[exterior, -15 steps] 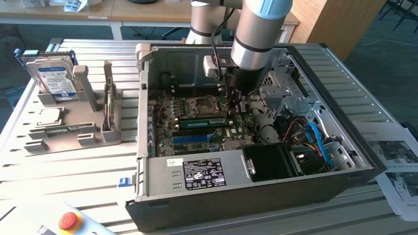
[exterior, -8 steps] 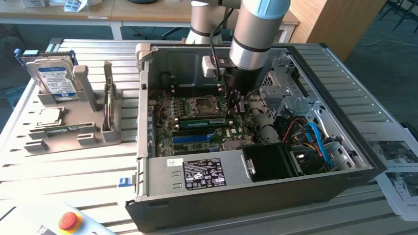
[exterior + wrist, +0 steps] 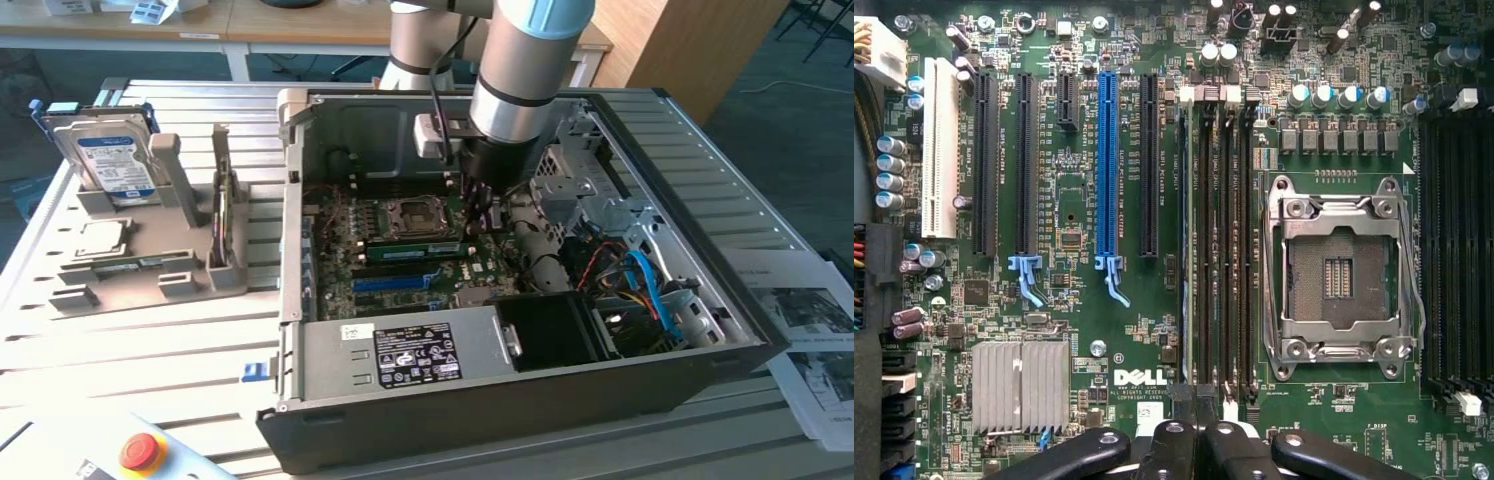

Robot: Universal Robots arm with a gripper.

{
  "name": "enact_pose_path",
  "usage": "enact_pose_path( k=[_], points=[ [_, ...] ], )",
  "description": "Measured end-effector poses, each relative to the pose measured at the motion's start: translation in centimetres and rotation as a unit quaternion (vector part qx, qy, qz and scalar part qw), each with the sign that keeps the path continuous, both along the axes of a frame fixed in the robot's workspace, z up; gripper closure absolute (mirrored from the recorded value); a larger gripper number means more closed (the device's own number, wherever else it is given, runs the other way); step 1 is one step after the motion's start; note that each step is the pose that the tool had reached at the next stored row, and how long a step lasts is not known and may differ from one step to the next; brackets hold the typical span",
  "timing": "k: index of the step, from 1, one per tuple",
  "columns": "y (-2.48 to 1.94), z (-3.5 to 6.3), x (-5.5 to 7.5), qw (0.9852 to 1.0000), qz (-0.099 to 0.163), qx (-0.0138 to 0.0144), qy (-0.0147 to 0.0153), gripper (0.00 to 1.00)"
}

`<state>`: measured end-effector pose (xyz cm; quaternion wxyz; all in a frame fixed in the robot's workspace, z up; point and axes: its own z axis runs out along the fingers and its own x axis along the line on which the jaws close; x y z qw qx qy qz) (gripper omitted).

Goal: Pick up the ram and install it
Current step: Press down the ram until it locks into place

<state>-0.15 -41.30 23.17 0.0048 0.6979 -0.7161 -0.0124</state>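
Grey slatted metal forms the table (image 3: 160, 330), with a wooden desk and grey floor behind it in the exterior view. A red emergency button (image 3: 143, 451) sits at the near edge, and printed sheets (image 3: 814, 340) lie at the exterior view's right.

On the table stands an open black computer case (image 3: 534, 400). Its power supply (image 3: 407, 355) sits along the near side and loose cables (image 3: 647, 290) are bundled at the exterior view's right. To the exterior view's left of the case is a grey holder (image 3: 134, 275). A hard drive (image 3: 114, 160) with a blue-white label stands upright in it, and a thin upright piece (image 3: 220, 195) stands just beside that.

The robot arm (image 3: 527, 70) reaches down into the case, hiding part of the board behind it. In the wrist view the motherboard (image 3: 1074, 340) shows a blue slot (image 3: 1105, 160), black slots beside it, a silver heatsink (image 3: 1019, 385), an empty processor socket (image 3: 1339, 270) and a bank of memory slots (image 3: 1219, 240) between the socket and the black slots.

The ram (image 3: 414, 251) shows in the exterior view as a green stick on edge, lying along the memory slot area between the processor socket and the blue slot. The gripper (image 3: 1194, 445) has its fingers (image 3: 1172, 450) pressed together with no gap visible. It hangs over the end of the memory slots, at the ram's end toward the exterior view's right. Whether the fingers touch the ram cannot be told.
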Motion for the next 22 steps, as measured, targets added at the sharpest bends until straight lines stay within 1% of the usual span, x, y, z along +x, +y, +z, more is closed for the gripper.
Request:
enact_pose_path(
  k=[4, 8, 10, 22],
  points=[
    [0.00, 0.00, 0.01, 1.0000, 0.000, 0.0000, -0.0002, 0.90],
    [0.00, -0.02, 0.01, 1.0000, 0.002, 0.0000, -0.0029, 0.90],
    [0.00, -0.03, 0.02, 1.0000, 0.003, 0.0000, -0.0036, 0.90],
    [0.00, -0.25, 0.01, 1.0000, 0.003, 0.0000, -0.0036, 0.90]
  ],
)
